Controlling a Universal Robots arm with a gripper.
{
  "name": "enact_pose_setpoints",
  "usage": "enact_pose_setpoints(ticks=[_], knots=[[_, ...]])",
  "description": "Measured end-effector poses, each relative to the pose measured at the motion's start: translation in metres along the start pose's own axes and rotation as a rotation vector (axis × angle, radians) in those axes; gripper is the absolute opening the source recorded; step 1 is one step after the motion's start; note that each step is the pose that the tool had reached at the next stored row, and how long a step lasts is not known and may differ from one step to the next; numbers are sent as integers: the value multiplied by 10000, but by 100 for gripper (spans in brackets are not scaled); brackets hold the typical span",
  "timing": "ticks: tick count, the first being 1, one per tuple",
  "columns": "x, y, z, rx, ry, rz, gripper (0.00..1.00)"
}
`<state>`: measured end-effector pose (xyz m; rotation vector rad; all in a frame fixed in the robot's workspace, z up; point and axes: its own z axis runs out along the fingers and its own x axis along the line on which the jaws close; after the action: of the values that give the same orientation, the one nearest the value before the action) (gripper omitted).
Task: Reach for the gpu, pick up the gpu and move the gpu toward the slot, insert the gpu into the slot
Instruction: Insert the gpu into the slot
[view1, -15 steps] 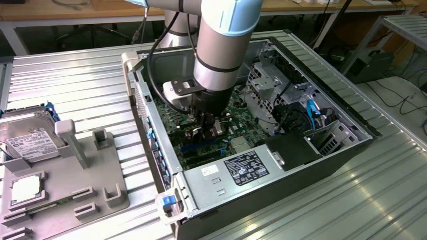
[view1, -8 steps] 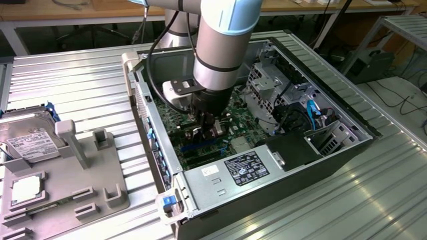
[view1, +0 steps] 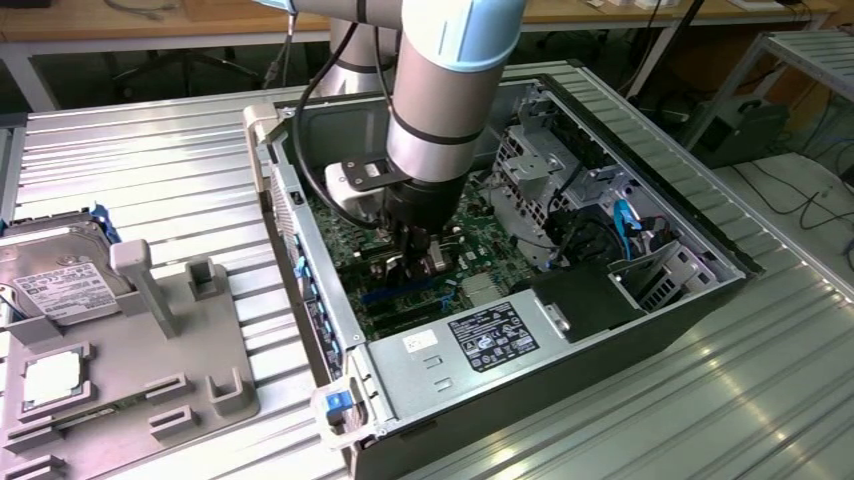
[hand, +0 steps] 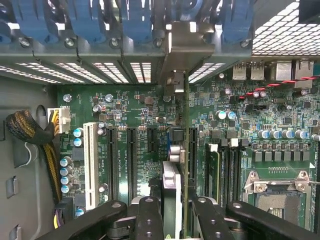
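In the exterior view the arm is reaching down into the open computer case (view1: 694, 255), and the gripper (view1: 407, 262) is hanging low over the green motherboard (view1: 461, 255), near the case's rear wall. On the tray at this view's left, a hard drive (view1: 54, 275) and a processor chip (view1: 51, 378) are lying well apart from the work. In the wrist view the gripper (hand: 172, 210) is clenching the gpu (hand: 186, 150), which is showing edge-on as a thin green line running away from the fingers (hand: 150, 220) toward the rear of the case, with its silver bracket (hand: 175, 55) sitting up against the perforated rear wall. The card is standing upright over the row of expansion connectors, and a small patch of blue, probably the slot (hand: 176, 136), is peeking out just beside its lower edge; whether the card is already seated is something I cannot tell. The risk from here looks like misalignment: if the card's edge is sitting slightly beside the groove or is tilted, pressing down could jam it or strain the board. The bracket could also be catching on the rear wall and holding one end high.
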<state>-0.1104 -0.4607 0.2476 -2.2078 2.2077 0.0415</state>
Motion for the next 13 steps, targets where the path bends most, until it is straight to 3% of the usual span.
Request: enact_pose_setpoints(ticks=[13], knots=[[-4, 9, 51, -2, 0, 0, 28]])
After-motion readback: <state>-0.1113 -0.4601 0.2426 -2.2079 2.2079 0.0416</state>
